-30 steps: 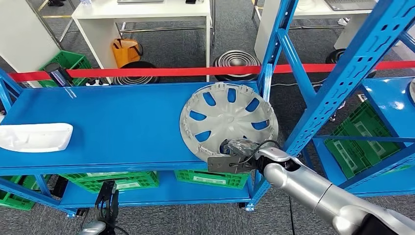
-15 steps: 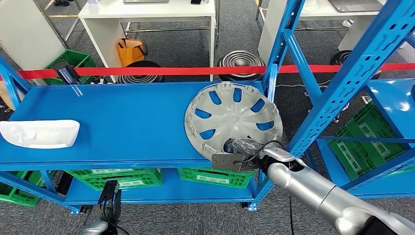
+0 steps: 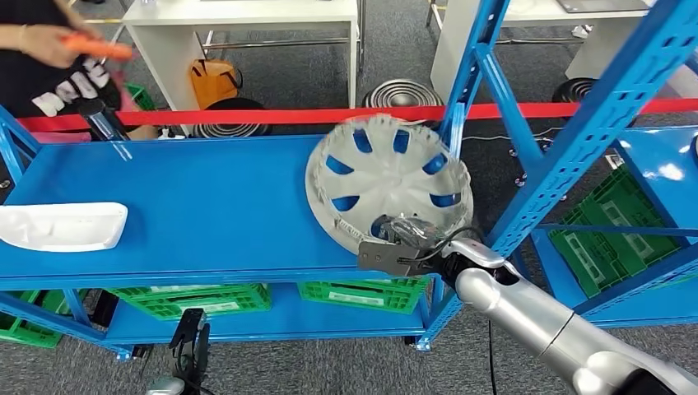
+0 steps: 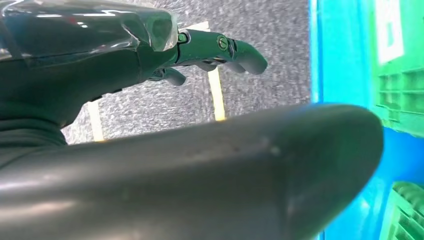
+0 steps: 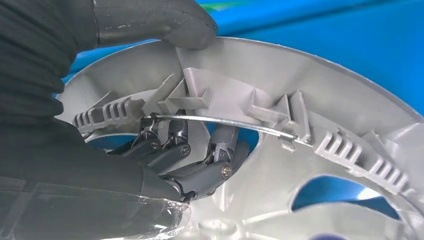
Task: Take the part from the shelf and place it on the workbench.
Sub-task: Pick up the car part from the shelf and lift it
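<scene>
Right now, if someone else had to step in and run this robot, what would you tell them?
Right hand: grips the near rim of the silver wheel cover, thumb outside, fingers hooked through an opening.
Left hand: hangs low by the floor, holding nothing.
The cover's far edge is tilted up off the blue shelf.
Done: the grasp. Left: lift it clear and set it on the workbench.

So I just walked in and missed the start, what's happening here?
The robot's right hand grips the near rim of a silver hubcap on the blue shelf, thumb on the outside and fingers hooked through an opening. The hubcap looks tilted, far edge raised. The left hand hangs low and holds nothing.
</scene>
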You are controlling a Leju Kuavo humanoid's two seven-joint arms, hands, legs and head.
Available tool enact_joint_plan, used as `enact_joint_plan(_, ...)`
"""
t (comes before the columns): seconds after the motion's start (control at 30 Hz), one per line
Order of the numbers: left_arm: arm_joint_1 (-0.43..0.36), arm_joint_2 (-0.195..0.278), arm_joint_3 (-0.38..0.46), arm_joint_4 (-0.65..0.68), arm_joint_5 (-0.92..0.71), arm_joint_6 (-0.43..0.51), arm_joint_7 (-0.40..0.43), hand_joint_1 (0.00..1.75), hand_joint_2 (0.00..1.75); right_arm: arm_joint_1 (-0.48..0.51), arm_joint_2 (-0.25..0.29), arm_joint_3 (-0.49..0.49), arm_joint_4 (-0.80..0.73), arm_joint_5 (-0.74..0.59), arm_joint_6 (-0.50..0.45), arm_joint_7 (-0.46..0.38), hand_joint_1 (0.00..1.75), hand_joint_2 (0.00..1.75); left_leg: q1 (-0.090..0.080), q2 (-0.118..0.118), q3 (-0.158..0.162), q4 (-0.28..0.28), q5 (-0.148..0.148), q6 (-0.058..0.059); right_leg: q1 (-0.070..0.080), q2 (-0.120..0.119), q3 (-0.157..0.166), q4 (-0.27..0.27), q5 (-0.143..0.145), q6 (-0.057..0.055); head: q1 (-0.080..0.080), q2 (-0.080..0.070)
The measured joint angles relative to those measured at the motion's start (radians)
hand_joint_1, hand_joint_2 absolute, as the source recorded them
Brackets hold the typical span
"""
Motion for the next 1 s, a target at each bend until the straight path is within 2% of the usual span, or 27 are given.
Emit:
enact_joint_plan(0.07, 0.002, -0.003, 0.0, 0.0, -0.001, 0.0, -0.005, 0.0, 0.0, 0.0, 0.0, -0.012, -0.025, 0.001, -0.005, -0.004, 1.75, 1.75, 0.002, 0.0, 0.002, -0.009, 0.005, 0.015, -0.002, -0.003, -0.009, 0.009, -0.008, 0.009, 0.001, 0.0)
enact_joint_plan(0.1, 0.001, -0.004, 0.0, 0.0, -0.002, 0.0, -0.007, 0.0, 0.0, 0.0, 0.0, -0.019, -0.038, 0.001, -0.008, -0.008, 1.75, 1.75, 0.003, -0.001, 0.004, -0.014, 0.008, 0.022, -0.003, -0.005, -0.022, 0.036, -0.023, 0.008, 0.001, 0.0)
enact_joint_plan(0.13, 0.001, -0.006, 0.0, 0.0, -0.003, 0.0, -0.009, 0.0, 0.0, 0.0, 0.0, -0.027, -0.051, 0.0, -0.011, -0.012, 1.75, 1.75, 0.004, -0.001, 0.006, -0.018, 0.01, 0.028, -0.004, -0.006, -0.047, 0.086, -0.046, 0.005, 0.002, 0.0)
enact_joint_plan(0.2, 0.002, -0.008, 0.0, 0.0, -0.005, 0.0, -0.012, 0.0, 0.0, 0.0, 0.0, -0.039, -0.075, -0.001, -0.017, -0.018, 1.75, 1.75, 0.0, -0.002, 0.005, -0.018, 0.01, 0.034, -0.004, -0.007, -0.118, 0.232, -0.101, -0.003, 0.002, 0.0)
enact_joint_plan(0.23, 0.003, -0.01, 0.0, 0.0, -0.006, 0.0, -0.013, 0.0, 0.0, 0.0, 0.0, -0.042, -0.084, -0.001, -0.018, -0.018, 1.75, 1.75, -0.001, -0.003, 0.005, -0.018, 0.009, 0.035, -0.004, -0.007, -0.148, 0.29, -0.118, -0.002, 0.002, 0.0)
enact_joint_plan(0.27, 0.004, -0.011, 0.0, 0.001, -0.006, -0.001, -0.013, 0.0, 0.0, 0.0, 0.0, -0.046, -0.093, -0.001, -0.02, -0.019, 1.75, 1.75, -0.002, -0.004, 0.005, -0.017, 0.008, 0.035, -0.004, -0.007, -0.162, 0.314, -0.119, 0.002, 0.002, 0.0)
enact_joint_plan(0.3, 0.005, -0.012, 0.0, 0.001, -0.006, -0.001, -0.013, 0.0, 0.0, 0.0, 0.0, -0.049, -0.1, 0.0, -0.022, -0.02, 1.75, 1.75, -0.002, -0.005, 0.006, -0.015, 0.007, 0.034, -0.004, -0.007, -0.154, 0.294, -0.104, 0.01, 0.002, 0.0)
enact_joint_plan(0.37, 0.005, -0.016, 0.0, 0.001, -0.006, -0.001, -0.017, 0.0, 0.0, 0.0, 0.0, -0.058, -0.116, 0.0, -0.025, -0.027, 1.75, 1.75, -0.002, -0.009, 0.007, -0.01, 0.003, 0.03, -0.005, -0.008, -0.091, 0.153, -0.044, 0.024, 0.003, 0.0)
enact_joint_plan(0.4, 0.005, -0.017, 0.0, 0.001, -0.006, -0.001, -0.02, 0.0, 0.0, 0.0, 0.001, -0.063, -0.126, 0.0, -0.027, -0.033, 1.75, 1.75, -0.005, -0.011, 0.005, -0.005, 0.0, 0.026, -0.004, -0.01, -0.058, 0.085, -0.019, 0.024, 0.002, 0.0)
enact_joint_plan(0.43, 0.006, -0.018, 0.0, 0.001, -0.005, -0.001, -0.024, 0.0, 0.0, 0.0, 0.003, -0.069, -0.136, 0.0, -0.03, -0.038, 1.75, 1.75, -0.007, -0.012, 0.002, -0.001, -0.003, 0.022, -0.003, -0.01, -0.037, 0.039, -0.003, 0.021, 0.002, 0.0)
enact_joint_plan(0.5, 0.011, -0.018, 0.0, 0.002, -0.003, 0.004, -0.032, 0.0, 0.87, 0.0, 0.007, -0.079, -0.162, -0.001, -0.036, -0.048, 1.75, 1.75, -0.011, -0.012, -0.004, 0.003, -0.005, 0.015, 0.001, -0.01, -0.029, 0.021, 0.003, 0.01, 0.001, 0.0)
enact_joint_plan(0.57, 0.017, -0.019, 0.0, 0.003, 0.0, 0.012, -0.044, 0.0, 1.75, 0.0, 0.014, -0.094, -0.195, -0.007, -0.04, -0.056, 1.75, 1.75, -0.009, -0.011, -0.008, 0.01, -0.013, 0.008, -0.004, -0.009, -0.029, 0.021, 0.004, 0.001, 0.0, 0.0)
enact_joint_plan(0.63, 0.02, -0.021, 0.0, 0.003, 0.002, 0.026, -0.058, 0.0, 1.75, 0.0, 0.026, -0.113, -0.232, -0.019, -0.042, -0.066, 1.75, 1.75, -0.005, -0.008, -0.033, 0.066, -0.051, -0.003, -0.011, -0.007, -0.026, 0.019, 0.005, -0.009, -0.001, 0.0)
enact_joint_plan(0.7, 0.023, -0.024, 0.0, 0.005, 0.003, 0.044, -0.067, 0.0, 1.75, 0.003, 0.038, -0.13, -0.266, -0.03, -0.044, -0.077, 1.75, 1.75, -0.002, -0.005, -0.092, 0.191, -0.112, -0.013, -0.009, -0.007, -0.025, 0.02, 0.003, -0.016, -0.003, 0.0)
enact_joint_plan(0.73, 0.026, -0.025, 0.0, 0.006, 0.006, 0.052, -0.067, 0.0, 1.75, 0.007, 0.044, -0.137, -0.283, -0.035, -0.044, -0.082, 1.75, 1.75, -0.002, -0.004, -0.122, 0.253, -0.133, -0.016, -0.007, -0.007, -0.025, 0.02, 0.002, -0.018, -0.002, 0.0)
enact_joint_plan(0.77, 0.03, -0.027, 0.0, 0.007, 0.009, 0.058, -0.064, 0.0, 1.75, 0.011, 0.049, -0.144, -0.299, -0.041, -0.045, -0.087, 1.75, 1.75, -0.001, -0.004, -0.141, 0.287, -0.137, -0.017, -0.006, -0.006, -0.024, 0.02, 0.001, -0.019, -0.002, 0.0)
enact_joint_plan(0.8, 0.033, -0.029, 0.001, 0.009, 0.013, 0.062, -0.059, 0.0, 1.75, 0.015, 0.055, -0.151, -0.315, -0.047, -0.045, -0.092, 1.75, 1.75, -0.001, -0.004, -0.142, 0.283, -0.121, -0.016, -0.005, -0.005, -0.023, 0.02, 0.001, -0.02, -0.002, 0.0)
enact_joint_plan(0.83, 0.036, -0.031, 0.001, 0.01, 0.018, 0.064, -0.054, 0.0, 1.75, 0.018, 0.062, -0.157, -0.329, -0.052, -0.045, -0.096, 1.75, 1.75, -0.001, -0.004, -0.124, 0.24, -0.089, -0.013, -0.004, -0.004, -0.021, 0.021, 0.0, -0.02, -0.002, 0.0)
enact_joint_plan(0.9, 0.037, -0.033, 0.002, 0.013, 0.026, 0.063, -0.045, 0.0, 1.75, 0.022, 0.073, -0.171, -0.356, -0.065, -0.044, -0.105, 1.75, 1.75, -0.003, -0.004, -0.06, 0.105, -0.021, -0.004, -0.001, -0.001, -0.02, 0.021, -0.002, -0.02, -0.002, 0.0)
enact_joint_plan(0.93, 0.037, -0.034, 0.003, 0.015, 0.03, 0.061, -0.042, 0.0, 1.75, 0.026, 0.077, -0.179, -0.369, -0.073, -0.044, -0.112, 1.75, 1.75, -0.005, -0.004, -0.034, 0.054, -0.006, 0.002, 0.002, 0.0, -0.021, 0.021, -0.002, -0.018, -0.002, 0.0)
enact_joint_plan(1.0, 0.041, -0.035, 0.005, 0.018, 0.036, 0.056, -0.037, 0.0, 1.75, 0.044, 0.081, -0.199, -0.401, -0.095, -0.041, -0.13, 1.75, 1.75, -0.011, -0.004, -0.013, 0.017, -0.008, 0.01, 0.007, -0.001, -0.024, 0.021, -0.002, -0.012, -0.002, 0.0)
